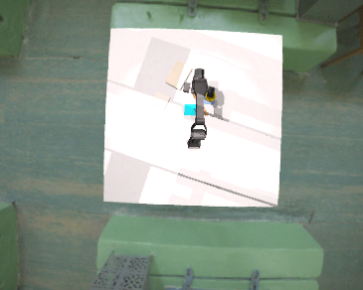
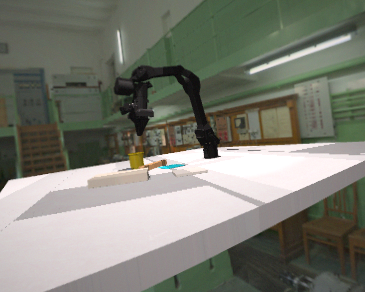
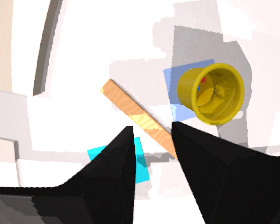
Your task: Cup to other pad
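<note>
Gripper (image 1: 199, 88) (image 2: 140, 133) (image 3: 152, 130) fingers stand a little apart with nothing between them, pointing down above the table (image 1: 151, 149) (image 2: 267, 180) (image 3: 75, 65). To their right, the yellow cup (image 1: 211, 97) (image 2: 136, 160) (image 3: 219, 95) stands upright on the blue pad (image 1: 206, 102) (image 3: 175, 75), red and blue marbles (image 3: 203, 80) visible inside. Nearer and to the left lies the cyan pad (image 1: 190, 109) (image 2: 172, 166) (image 3: 143, 162), bare of any cup. An orange-brown wooden bar (image 2: 155, 165) (image 3: 125, 107) lies between the two pads. At the far left sits a cream block (image 1: 176, 73) (image 2: 118, 178).

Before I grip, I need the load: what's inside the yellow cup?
Inside the yellow cup, a red bit and a blue bit show, likely marbles; its near wall hides the rest, so I can't count them.
</note>
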You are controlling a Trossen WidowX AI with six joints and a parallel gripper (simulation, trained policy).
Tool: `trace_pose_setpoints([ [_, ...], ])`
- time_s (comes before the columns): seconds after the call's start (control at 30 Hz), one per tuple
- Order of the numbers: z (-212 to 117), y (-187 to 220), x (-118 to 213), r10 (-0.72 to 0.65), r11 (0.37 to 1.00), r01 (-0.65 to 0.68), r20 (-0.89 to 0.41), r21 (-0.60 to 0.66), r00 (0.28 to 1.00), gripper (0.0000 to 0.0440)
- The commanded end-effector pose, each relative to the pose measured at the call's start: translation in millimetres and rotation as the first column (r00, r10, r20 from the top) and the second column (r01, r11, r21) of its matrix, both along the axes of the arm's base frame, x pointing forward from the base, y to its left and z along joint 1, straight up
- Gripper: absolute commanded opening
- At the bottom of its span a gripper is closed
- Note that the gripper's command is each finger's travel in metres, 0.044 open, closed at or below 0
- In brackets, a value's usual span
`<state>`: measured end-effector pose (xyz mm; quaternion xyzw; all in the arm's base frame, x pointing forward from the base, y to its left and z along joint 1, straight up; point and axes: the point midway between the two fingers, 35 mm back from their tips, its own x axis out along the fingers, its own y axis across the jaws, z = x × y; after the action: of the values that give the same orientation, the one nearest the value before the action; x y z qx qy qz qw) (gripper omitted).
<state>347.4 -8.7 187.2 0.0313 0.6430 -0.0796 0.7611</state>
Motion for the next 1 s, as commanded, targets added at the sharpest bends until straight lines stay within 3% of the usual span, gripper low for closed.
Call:
trace_pose_setpoints([
  [0.0,-6,-8,-2,0.010,1.000,-0.010,-0.041,-0.013,0.999,0.0107],
  [0.97,-78,-61,-15,0.057,0.998,-0.063,-0.224,-0.023,0.973,0.0177],
])
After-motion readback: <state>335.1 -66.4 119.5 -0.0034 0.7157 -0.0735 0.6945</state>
